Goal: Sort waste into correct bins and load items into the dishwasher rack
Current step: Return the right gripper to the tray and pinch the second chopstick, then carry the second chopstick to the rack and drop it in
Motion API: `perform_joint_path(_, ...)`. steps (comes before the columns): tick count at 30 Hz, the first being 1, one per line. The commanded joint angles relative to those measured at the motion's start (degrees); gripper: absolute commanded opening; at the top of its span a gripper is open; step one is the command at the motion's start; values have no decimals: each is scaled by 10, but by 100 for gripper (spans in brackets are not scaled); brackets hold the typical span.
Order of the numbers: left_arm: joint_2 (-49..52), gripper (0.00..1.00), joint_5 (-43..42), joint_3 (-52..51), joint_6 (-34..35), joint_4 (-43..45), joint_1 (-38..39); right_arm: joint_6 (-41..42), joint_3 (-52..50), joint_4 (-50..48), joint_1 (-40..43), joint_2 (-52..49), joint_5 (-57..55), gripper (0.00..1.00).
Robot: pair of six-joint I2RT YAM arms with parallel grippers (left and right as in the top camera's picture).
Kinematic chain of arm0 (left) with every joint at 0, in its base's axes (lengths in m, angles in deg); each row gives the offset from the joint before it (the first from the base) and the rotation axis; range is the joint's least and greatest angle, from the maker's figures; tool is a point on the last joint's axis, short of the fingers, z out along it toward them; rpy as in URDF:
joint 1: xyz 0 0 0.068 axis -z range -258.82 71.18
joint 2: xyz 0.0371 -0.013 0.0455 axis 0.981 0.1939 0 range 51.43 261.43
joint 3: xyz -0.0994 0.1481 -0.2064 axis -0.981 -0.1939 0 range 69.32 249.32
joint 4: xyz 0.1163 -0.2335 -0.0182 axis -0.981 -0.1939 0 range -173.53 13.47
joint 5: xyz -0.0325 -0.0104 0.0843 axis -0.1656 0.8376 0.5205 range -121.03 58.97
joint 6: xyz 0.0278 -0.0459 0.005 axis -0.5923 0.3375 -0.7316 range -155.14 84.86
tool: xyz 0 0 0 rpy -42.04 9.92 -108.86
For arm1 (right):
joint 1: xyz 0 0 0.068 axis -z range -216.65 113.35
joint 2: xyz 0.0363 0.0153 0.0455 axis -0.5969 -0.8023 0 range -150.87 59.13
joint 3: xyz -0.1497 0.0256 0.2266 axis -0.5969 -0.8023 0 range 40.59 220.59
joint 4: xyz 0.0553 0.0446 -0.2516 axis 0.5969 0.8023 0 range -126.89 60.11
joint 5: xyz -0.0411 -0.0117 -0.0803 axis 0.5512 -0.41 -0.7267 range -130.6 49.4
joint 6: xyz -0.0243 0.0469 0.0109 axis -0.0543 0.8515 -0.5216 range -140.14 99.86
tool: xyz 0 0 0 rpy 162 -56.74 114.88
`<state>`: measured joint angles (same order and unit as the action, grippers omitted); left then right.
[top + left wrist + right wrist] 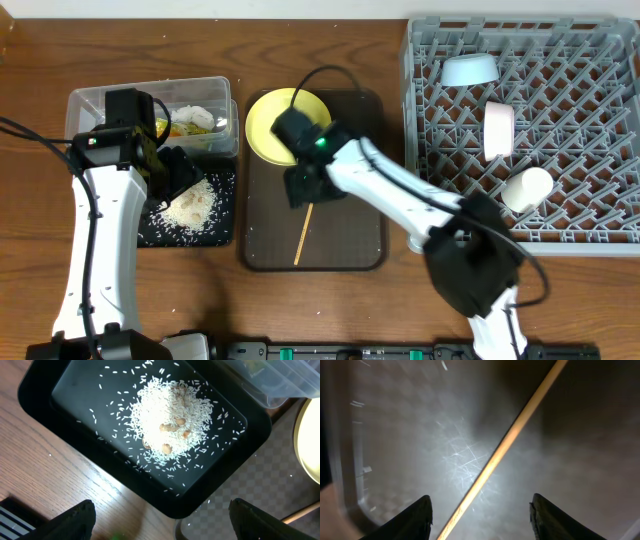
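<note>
My left gripper is open and empty above the near corner of the black tray, which holds a pile of rice scraps. The clear tub behind it holds the green-and-yellow wrapper and white paper. My right gripper is open low over the brown tray, straddling a wooden chopstick. The yellow plate lies just behind it. The grey rack holds the light blue bowl, the white bowl and the pale cup.
The brown serving tray lies between the black tray and the rack, its left edge close to the black tray. Loose rice grains are scattered over the black tray's floor and a few onto the brown tray. Bare wooden table lies left of the bins.
</note>
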<state>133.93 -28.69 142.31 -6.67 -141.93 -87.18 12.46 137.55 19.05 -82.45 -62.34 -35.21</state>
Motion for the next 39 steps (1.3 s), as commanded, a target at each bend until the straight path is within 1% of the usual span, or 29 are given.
perform_joint_path(1,-2,88,11,0,-5,-1,-3,51,3,2,-20,-36,-5,59)
perform_joint_path(3,-2,88,11,0,-5,-1,-3,57,3,2,-24,-51,-9,58)
perform_joint_path(8,-2,88,11,0,-5,-1,-3,62,3,14,-24,-69,-36,51)
perform_joint_path(11,-2,88,11,0,-5,-1,-2,65,3,39,-22,-77,-56,40)
perform_joint_path(18,-2,88,11,0,-5,-2,-3,66,3,66,-12,-80,-65,22)
perform_joint_path(21,-2,88,11,0,-5,-2,-3,66,3,80,3,-78,-65,5)
perform_joint_path(22,-2,88,11,0,-5,-2,-2,66,3,84,9,-78,-64,2)
perform_joint_path(25,-2,88,11,0,-5,-2,-2,61,3,98,31,-74,-64,1)
perform_joint_path(31,-2,88,11,0,-5,-2,-3,21,4,114,74,-45,-65,1)
perform_joint_path(35,-2,88,11,0,-5,-2,-3,-10,4,120,105,6,-65,1)
perform_joint_path(39,-2,88,11,0,-5,-2,-2,-78,4,120,143,93,-65,1)
